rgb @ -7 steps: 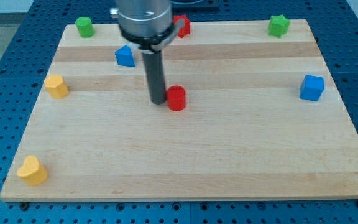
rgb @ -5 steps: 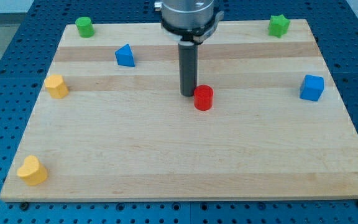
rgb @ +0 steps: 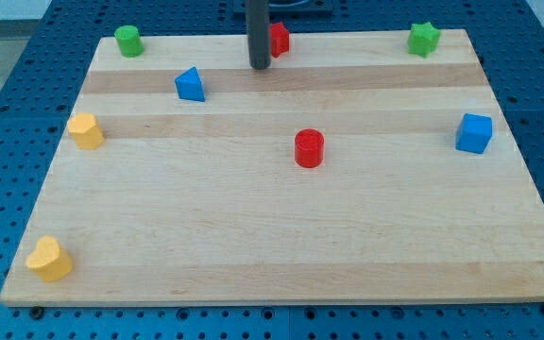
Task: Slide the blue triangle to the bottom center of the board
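Rod's tip point(rgb: 259, 66) stands near the top edge of the board point(rgb: 272, 246), just left of a red block point(rgb: 278, 38) it partly hides; shape of that one not clear. No gripper on this arm, only the bare rod, so nothing is held.

Blue triangle point(rgb: 190, 84) sits in the upper left area, below and to the left of the tip, apart from it.

Judged risks:
- The target spot is bottom centre, so the push must come from above and to the left of the triangle. A push from the tip's present side would send it towards the view's left, near the yellow block point(rgb: 86, 130).
- An off-centre push may spin the triangle away.
- The red cylinder point(rgb: 309, 148) lies near a diagonal path and could be struck.
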Controlling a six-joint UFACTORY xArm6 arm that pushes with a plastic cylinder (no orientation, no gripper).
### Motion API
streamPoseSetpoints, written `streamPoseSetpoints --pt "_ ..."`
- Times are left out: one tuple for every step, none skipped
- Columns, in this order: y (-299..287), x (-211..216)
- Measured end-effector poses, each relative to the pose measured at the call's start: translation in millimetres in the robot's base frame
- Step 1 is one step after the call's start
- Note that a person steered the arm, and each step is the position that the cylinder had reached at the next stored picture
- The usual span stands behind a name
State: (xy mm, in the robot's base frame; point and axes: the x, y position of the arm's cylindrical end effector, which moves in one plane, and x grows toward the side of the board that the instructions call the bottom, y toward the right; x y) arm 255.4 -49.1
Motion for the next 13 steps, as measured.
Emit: streamPoseSetpoints --pt "-24.4 -0.4" --pt "-51.9 -0.4" --pt "-72.8 -0.4" --pt "-76.9 -0.2" --pt "-76.9 10.8" --pt "-77.1 22.2" --pt "-82.2 24.6" --pt "-97.6 25.3" --pt "-107.7 35.7" --pt "-104.7 41.8" --pt "-86.1 41.8" --pt "-65.9 47.1" --pt "-64.8 70.4"
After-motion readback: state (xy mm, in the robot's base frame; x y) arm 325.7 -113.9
